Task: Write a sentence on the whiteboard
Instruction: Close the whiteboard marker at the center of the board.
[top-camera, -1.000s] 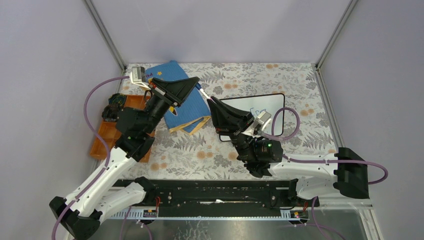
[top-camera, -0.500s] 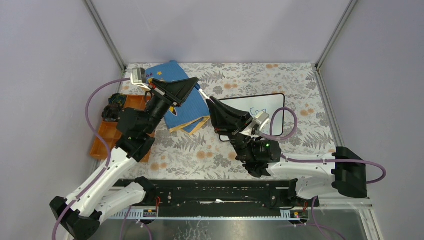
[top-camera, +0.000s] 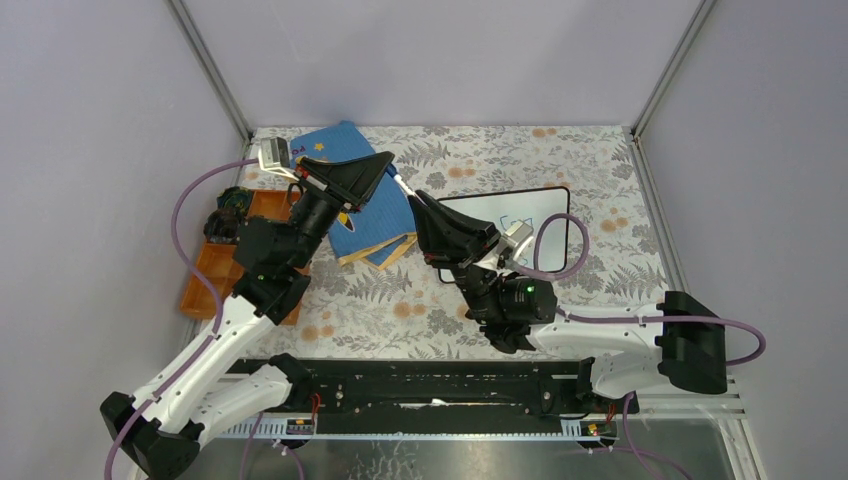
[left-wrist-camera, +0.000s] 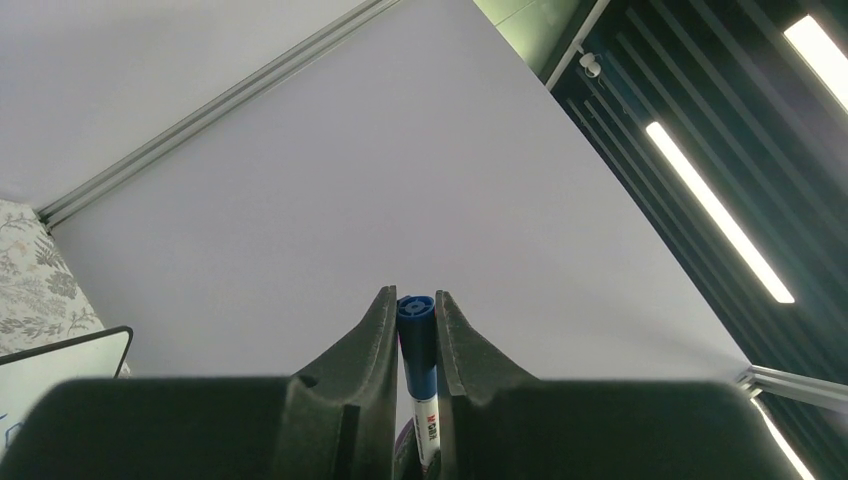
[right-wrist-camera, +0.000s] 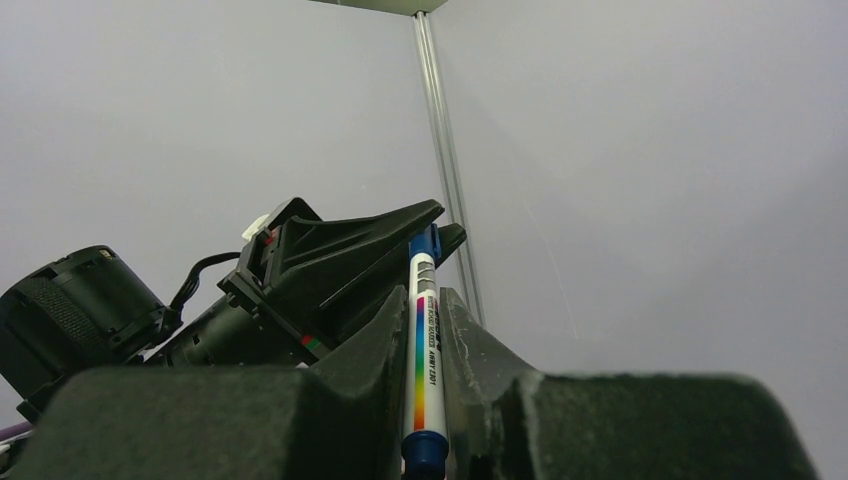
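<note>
In left gripper (left-wrist-camera: 415, 298), right gripper (right-wrist-camera: 425, 296): marker (right-wrist-camera: 428, 345).

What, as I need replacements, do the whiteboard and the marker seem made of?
Whiteboard: smooth white writing face, probably coated board or melamine, in a thin black frame that looks like plastic. Marker: smooth white barrel with a printed rainbow stripe and blue ends, most likely moulded plastic.

Flat on the floral counter (top-camera: 620, 180), right of centre, lay the whiteboard (top-camera: 540, 205): glossy white, with a thin black rounded-corner frame and its near-left part covered. The sentence (top-camera: 517, 222) showed only as a few faint blue strokes near the middle, too small to read.
</note>
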